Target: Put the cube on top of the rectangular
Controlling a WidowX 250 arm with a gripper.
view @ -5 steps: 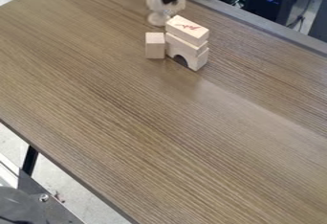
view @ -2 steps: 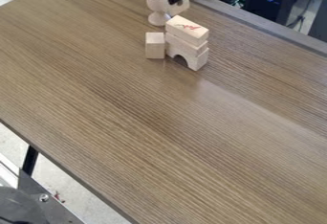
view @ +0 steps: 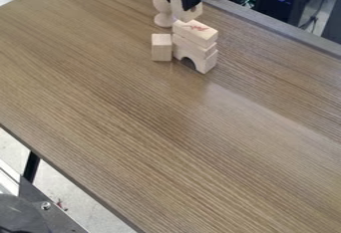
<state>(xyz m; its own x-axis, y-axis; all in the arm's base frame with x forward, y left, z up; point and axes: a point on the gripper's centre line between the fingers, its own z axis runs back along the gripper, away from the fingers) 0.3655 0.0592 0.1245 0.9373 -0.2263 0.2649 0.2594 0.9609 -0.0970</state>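
At the top of the view hangs my black gripper, shut on a light wooden cube. The cube is just above and behind the stack, its lower edge close to the top block's back end in the picture; whether they touch I cannot tell. That top block is a rectangular wooden one with a red mark on its upper face. Beneath it lies another wooden block, and an arch-shaped block forms the base.
An upright wooden block stands immediately left of the stack. Behind, partly covered by the gripper and cube, is a pale goblet-shaped wooden piece. The brown table's far edge runs behind them, with dark equipment beyond.
The gripper has moved right and slightly down in the view, carrying the cube toward the stack's top. The stack, left block and goblet-shaped piece have stayed put.
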